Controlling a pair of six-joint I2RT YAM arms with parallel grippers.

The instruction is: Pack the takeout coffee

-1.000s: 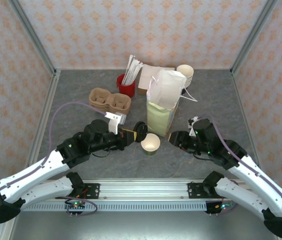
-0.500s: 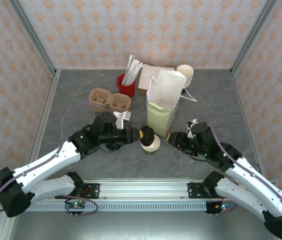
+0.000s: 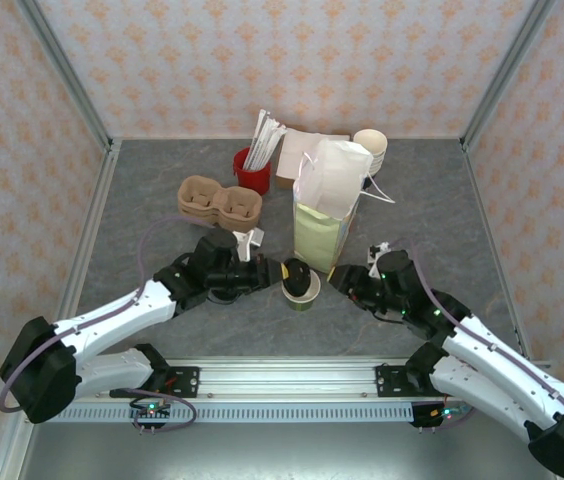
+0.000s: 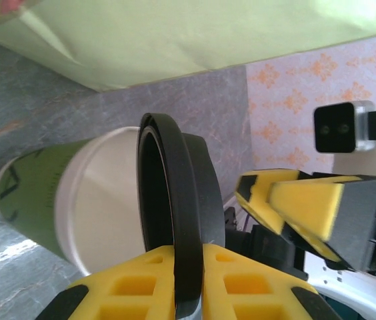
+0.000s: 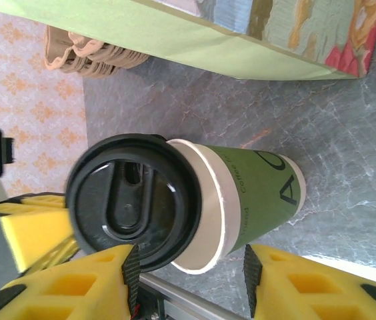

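Observation:
The takeout coffee's olive-green paper cup stands upright on the grey table, just in front of the green bag. My left gripper is shut on the rim of the black lid. The lid is held on edge, tilted over the left side of the cup's mouth. My right gripper is open just to the right of the cup, its yellow fingers apart and touching nothing.
A pale green paper bag with white paper in its top stands behind the cup. Farther back are a cardboard cup carrier, a red holder of straws and stacked cream cups. A metal rail runs along the near edge.
My left gripper has carried the lid rightward from beside the cup to over its mouth. My right gripper has moved left, closer to the cup.

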